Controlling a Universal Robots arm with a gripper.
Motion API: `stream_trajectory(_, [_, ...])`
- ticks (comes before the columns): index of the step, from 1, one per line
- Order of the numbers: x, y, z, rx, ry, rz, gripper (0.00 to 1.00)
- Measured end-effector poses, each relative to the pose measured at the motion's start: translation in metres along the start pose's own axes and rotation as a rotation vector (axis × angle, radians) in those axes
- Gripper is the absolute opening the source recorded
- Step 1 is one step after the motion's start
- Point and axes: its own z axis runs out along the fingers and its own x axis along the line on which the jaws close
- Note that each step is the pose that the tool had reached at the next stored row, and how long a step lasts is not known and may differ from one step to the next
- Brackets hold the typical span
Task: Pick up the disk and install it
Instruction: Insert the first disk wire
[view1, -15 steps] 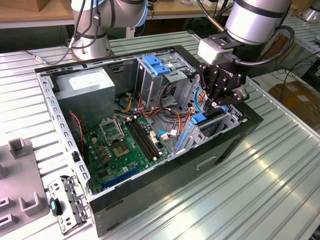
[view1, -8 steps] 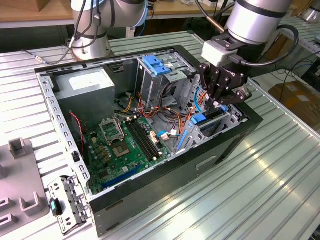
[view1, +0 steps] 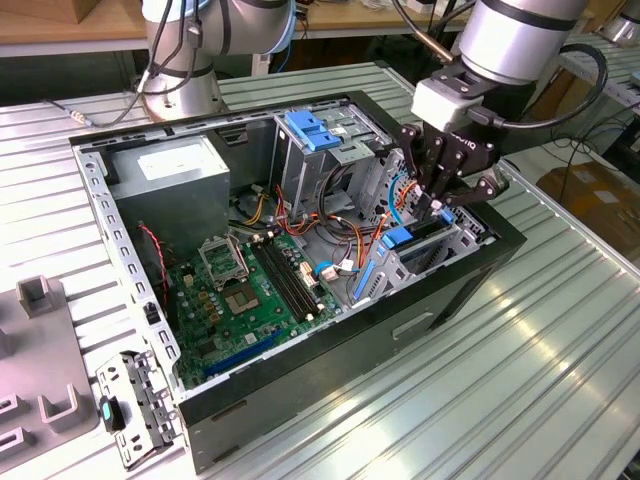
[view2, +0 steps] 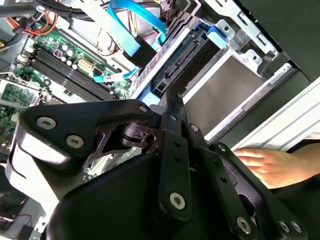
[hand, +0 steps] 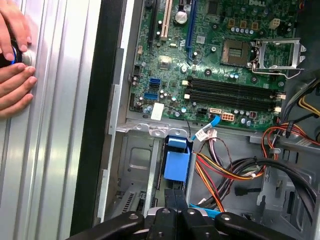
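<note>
The disk (view1: 420, 235) stands on edge inside the drive cage at the end of the open computer case (view1: 130, 250) on the exterior view's right; its blue rail end (hand: 177, 165) faces up. In the second wrist view its dark connector edge (view2: 172, 75) lies beside the cage's grey wall. My gripper (view1: 438, 205) reaches down into the cage from above. Its two thin fingers (hand: 170, 197) are shut together, with their tips at the disk's upper edge (view2: 167, 90). I see nothing between them.
A grey power supply box (view1: 180, 165), a blue latch plate (view1: 312, 128), the motherboard (hand: 210, 65) and bundles of cables (hand: 235, 170) crowd the case. A person's hands (hand: 15, 60) rest on the ribbed table beside it. A loose metal bracket (view1: 135, 405) lies near the case's front corner.
</note>
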Motion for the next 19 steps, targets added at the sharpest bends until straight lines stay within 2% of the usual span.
stream_trajectory(1, [0.0003, -0.0004, -0.0054, -0.0023, -0.0004, -0.004, 0.11])
stream_trajectory(3, [0.0006, -0.0014, -0.0078, -0.0043, -0.0007, -0.007, 0.11])
stream_trajectory(4, [0.0009, -0.0041, -0.0079, -0.0065, -0.0011, -0.011, 0.11])
stream_trajectory(5, [0.0018, -0.0099, -0.0079, -0.0097, -0.0015, -0.018, 0.11])
stream_trajectory(7, [0.0026, -0.0155, -0.0078, -0.011, -0.0018, -0.025, 0.11])
stream_trajectory(9, [0.0041, -0.0259, -0.0077, -0.012, -0.002, -0.035, 0.11])
stream_trajectory(14, [0.0061, -0.0425, -0.0076, -0.0119, -0.002, -0.06, 0.11])
stream_trajectory(16, [0.0063, -0.045, -0.0075, -0.0116, -0.0021, -0.068, 0.11])
stream_trajectory(19, [0.0064, -0.0456, -0.0077, -0.0108, -0.0021, -0.085, 0.11])
